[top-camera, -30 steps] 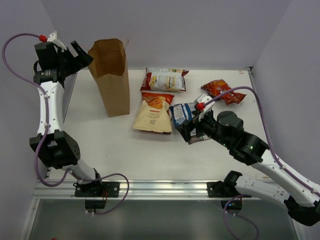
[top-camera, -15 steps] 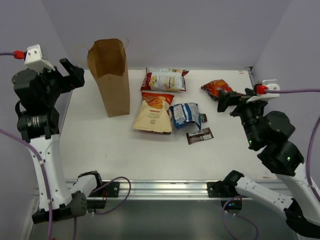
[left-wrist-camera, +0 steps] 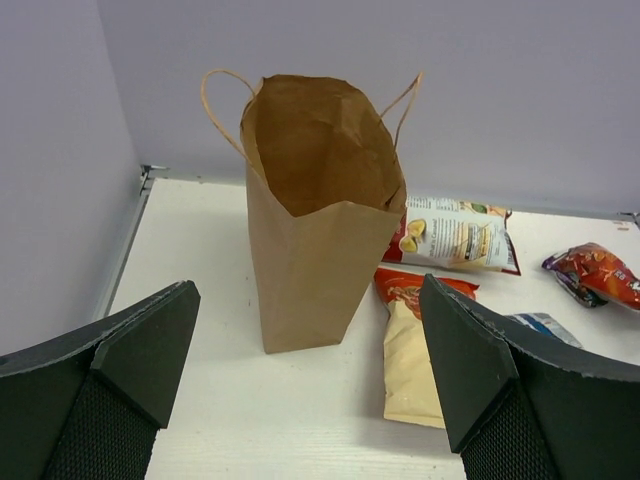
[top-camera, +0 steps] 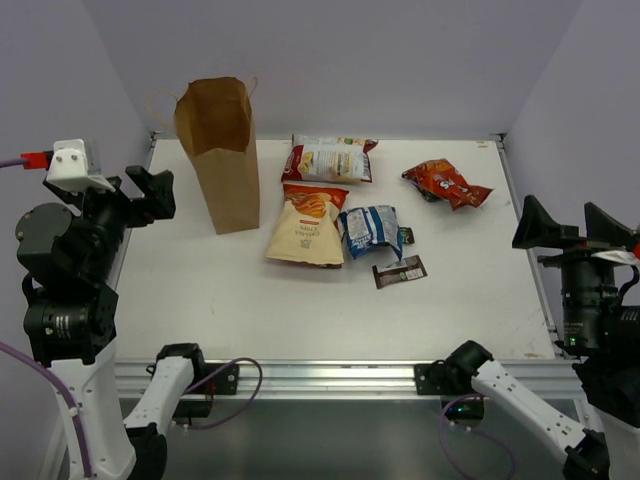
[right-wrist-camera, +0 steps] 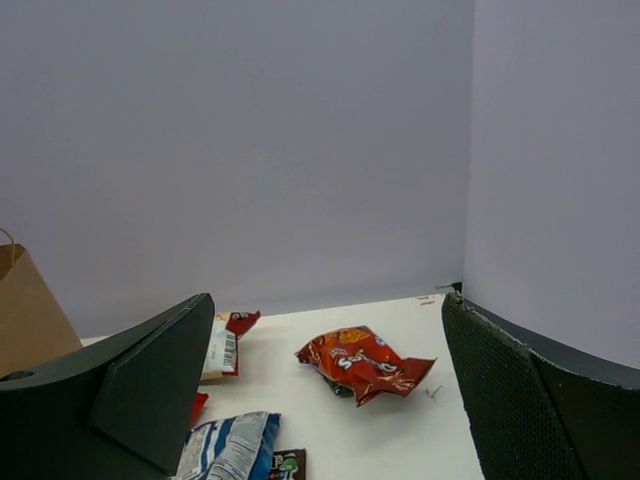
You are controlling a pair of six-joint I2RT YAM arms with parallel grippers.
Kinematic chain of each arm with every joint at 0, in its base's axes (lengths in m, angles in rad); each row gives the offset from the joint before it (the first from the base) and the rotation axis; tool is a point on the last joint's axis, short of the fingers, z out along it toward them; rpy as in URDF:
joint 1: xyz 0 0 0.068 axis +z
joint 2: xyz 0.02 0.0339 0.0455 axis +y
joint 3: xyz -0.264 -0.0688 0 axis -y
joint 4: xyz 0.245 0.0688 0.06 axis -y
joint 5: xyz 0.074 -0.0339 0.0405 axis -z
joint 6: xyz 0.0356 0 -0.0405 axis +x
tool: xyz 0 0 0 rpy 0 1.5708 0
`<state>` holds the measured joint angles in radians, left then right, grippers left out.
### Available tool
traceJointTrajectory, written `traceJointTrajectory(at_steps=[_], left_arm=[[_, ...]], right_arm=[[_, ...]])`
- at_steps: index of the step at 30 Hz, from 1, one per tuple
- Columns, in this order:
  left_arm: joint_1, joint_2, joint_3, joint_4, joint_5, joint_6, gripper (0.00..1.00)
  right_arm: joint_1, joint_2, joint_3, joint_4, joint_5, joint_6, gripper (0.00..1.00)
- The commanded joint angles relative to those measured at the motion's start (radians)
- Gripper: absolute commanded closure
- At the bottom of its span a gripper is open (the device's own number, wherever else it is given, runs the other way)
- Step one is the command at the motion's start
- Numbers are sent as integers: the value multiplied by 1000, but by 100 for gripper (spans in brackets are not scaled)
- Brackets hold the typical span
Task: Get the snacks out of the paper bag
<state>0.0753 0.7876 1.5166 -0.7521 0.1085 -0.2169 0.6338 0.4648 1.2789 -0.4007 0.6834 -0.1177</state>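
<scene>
The brown paper bag (top-camera: 220,150) stands upright at the back left, its mouth open; it also shows in the left wrist view (left-wrist-camera: 320,210), and what is inside cannot be seen. On the table lie a white-red packet (top-camera: 330,158), a tan-orange packet (top-camera: 308,225), a blue-white packet (top-camera: 370,228), an orange-red packet (top-camera: 445,182) and a dark brown candy bar (top-camera: 400,271). My left gripper (top-camera: 140,190) is open and empty, raised left of the paper bag. My right gripper (top-camera: 572,225) is open and empty, raised at the table's right edge.
Purple walls close the table at the back and both sides. A metal rail (top-camera: 300,375) runs along the near edge. The orange-red packet (right-wrist-camera: 365,362) and blue-white packet (right-wrist-camera: 225,450) show in the right wrist view.
Both arms have pulled back and risen toward their bases. The right gripper has moved from the blue-white packet and candy bar to the right edge. The left gripper has risen and turned, still left of the bag.
</scene>
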Motion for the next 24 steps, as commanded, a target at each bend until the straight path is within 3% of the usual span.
traceJointTrajectory(at_steps=[1,6,24], left_arm=[[-9,-19,40,-49,17,13,0],[-17,-65,25,-50,5,43,0],[-32,-57,-33,2,16,33,0]], right_arm=[[-2,-24,-39,5,1,-17,1],[-2,-113,-105,88,-59,-33,1],[-2,-123,-150,99,-102,4,1]])
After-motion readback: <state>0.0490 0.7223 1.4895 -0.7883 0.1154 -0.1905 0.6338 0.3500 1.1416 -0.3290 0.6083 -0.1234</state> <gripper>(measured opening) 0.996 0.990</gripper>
